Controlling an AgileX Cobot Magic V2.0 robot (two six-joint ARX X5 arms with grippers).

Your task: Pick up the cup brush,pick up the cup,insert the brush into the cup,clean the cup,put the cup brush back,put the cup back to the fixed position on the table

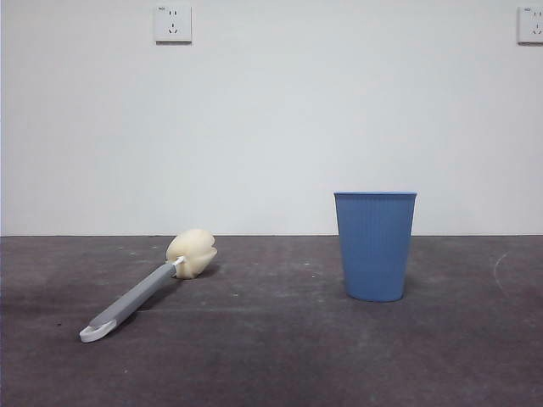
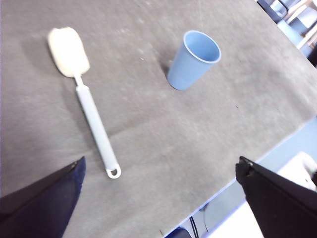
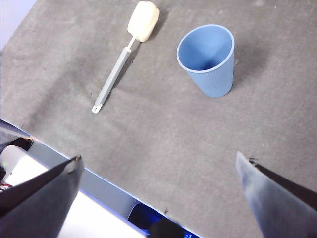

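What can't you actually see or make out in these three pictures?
- Front view: the inside of the cup, hidden by its own wall.
- Front view: both arms, out of frame.
- Wrist views: most of the left gripper and right gripper, cut off by the bottom edge.
- All views: the underside of the cup brush, lying on the table.

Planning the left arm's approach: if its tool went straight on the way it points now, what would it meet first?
Probably bare dark grey table; the left tool aims between the grey-handled brush and the light blue ribbed cup. Depth is unclear.
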